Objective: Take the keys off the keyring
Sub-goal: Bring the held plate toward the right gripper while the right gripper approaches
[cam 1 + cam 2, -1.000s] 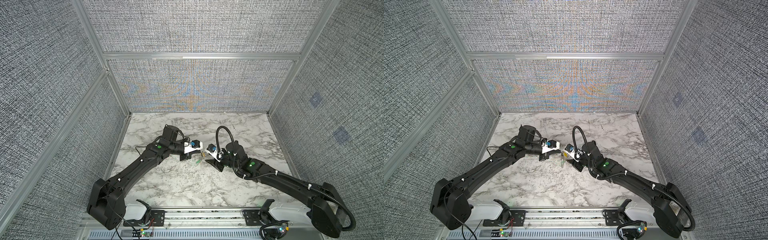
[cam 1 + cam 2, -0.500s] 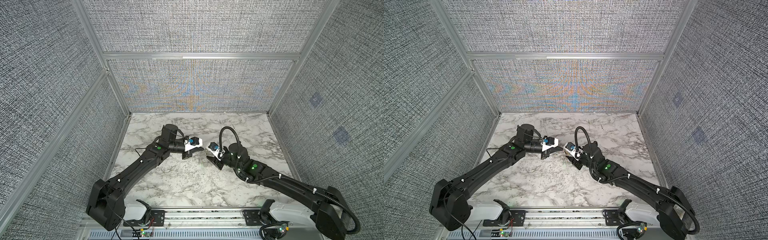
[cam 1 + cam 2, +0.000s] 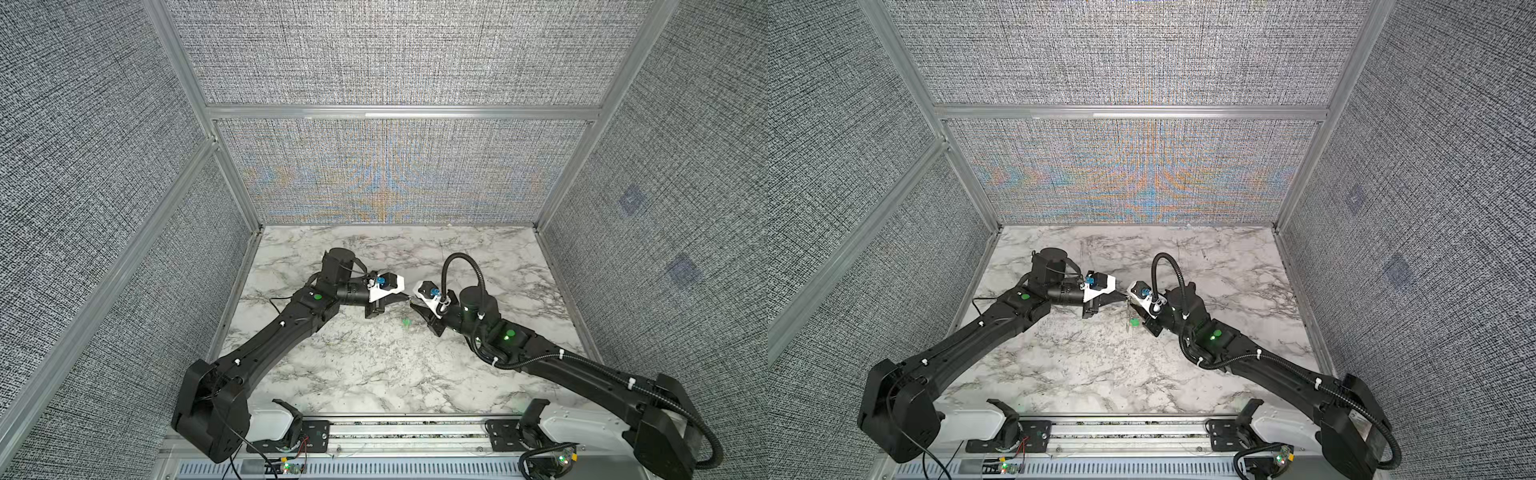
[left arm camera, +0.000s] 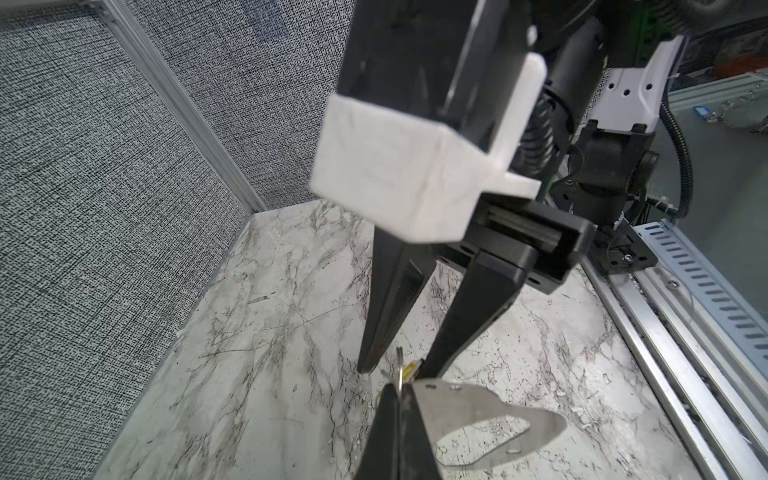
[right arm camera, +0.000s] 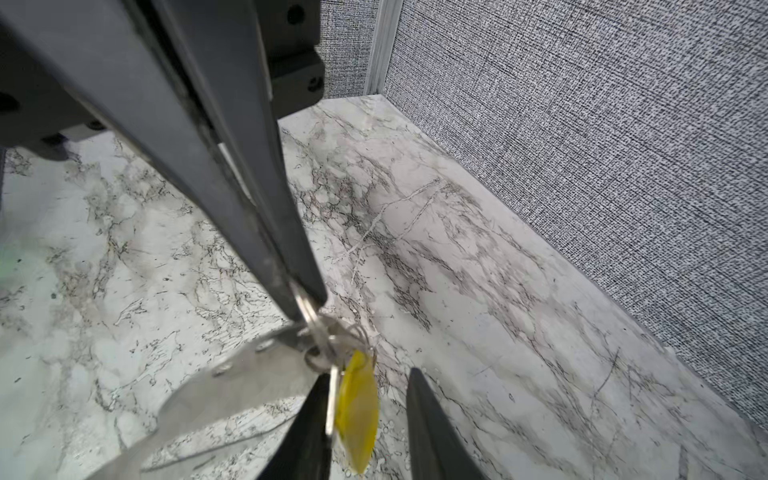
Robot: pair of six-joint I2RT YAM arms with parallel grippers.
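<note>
Right wrist view: one keyring [image 5: 232, 386], left gripper [image 5: 305, 301] clamped on its ring; one yellow-tagged key [image 5: 357, 411] between parted jaws of right gripper [image 5: 368, 374]; one silver plate hanging alongside.

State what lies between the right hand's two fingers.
The yellow tag, hanging from the metal ring; the right wrist view shows it.

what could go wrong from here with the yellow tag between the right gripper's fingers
1. The left gripper pinches the keyring only at its very fingertips; a tug might pull it free.
2. The right gripper straddles the dangling yellow tag, which could twist or slip when squeezed.
3. The silver plate hanging alongside may snag.
</note>
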